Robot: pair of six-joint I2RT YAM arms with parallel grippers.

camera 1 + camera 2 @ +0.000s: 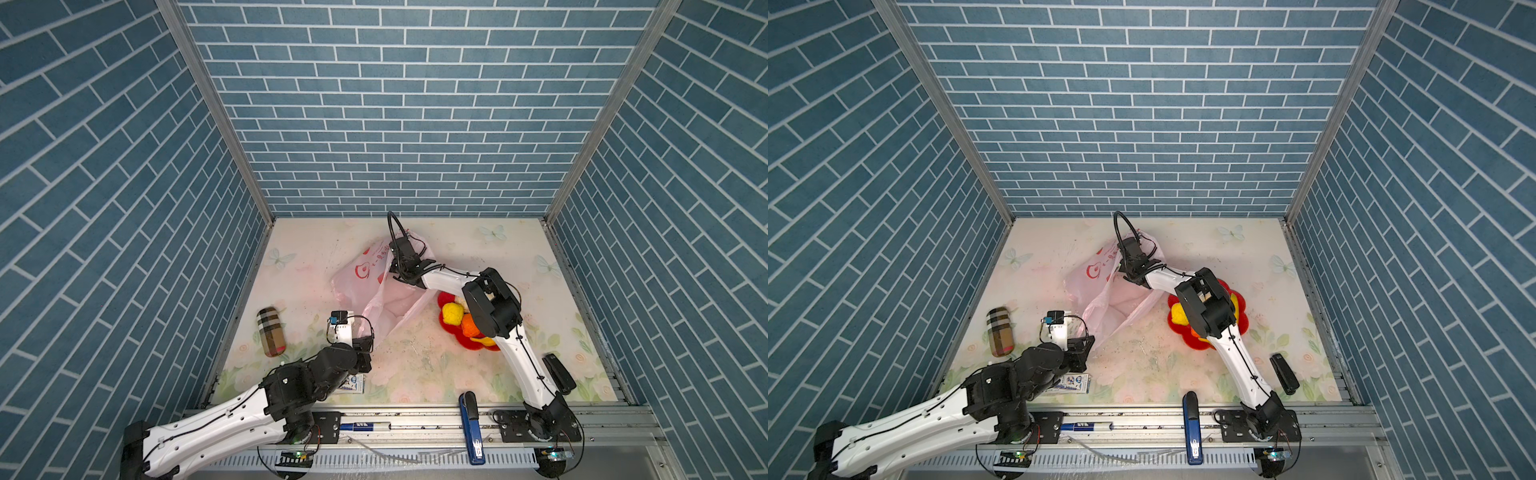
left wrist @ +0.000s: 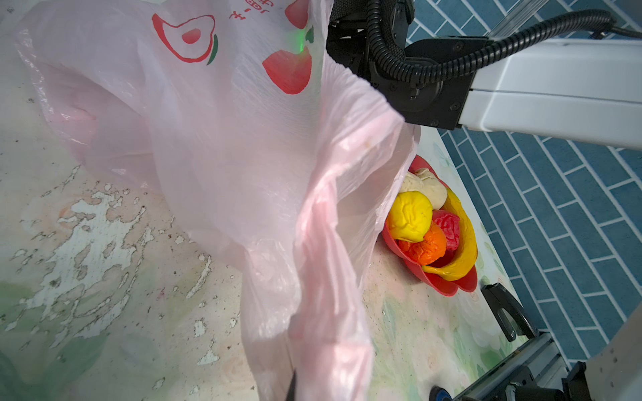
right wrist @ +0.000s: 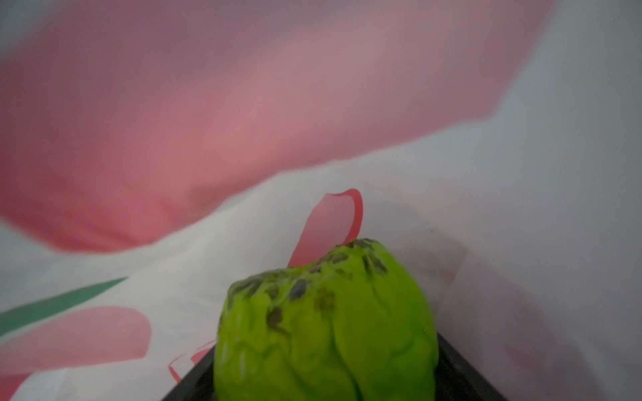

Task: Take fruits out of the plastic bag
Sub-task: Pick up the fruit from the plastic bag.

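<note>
WORK CELL, VIEWED FROM THE FRONT: The back wall (image 1: 407, 124), left wall (image 1: 104, 187) and right wall (image 1: 685, 187), all papered in a blue brick pattern, close in the space on three sides and meet at bare aluminium corner posts (image 1: 219, 112). Below, the tabletop (image 1: 316, 241) wears a pale floral print with faint butterflies (image 1: 493, 232) near its far corners. Closer in, the print has flaked into white patches (image 2: 87, 222) amid dark specks. A grey metal rail (image 1: 415, 422) lines the near edge, with a slotted cable duct (image 1: 374, 459) just in front. Soft, even light fills the enclosure.
</note>
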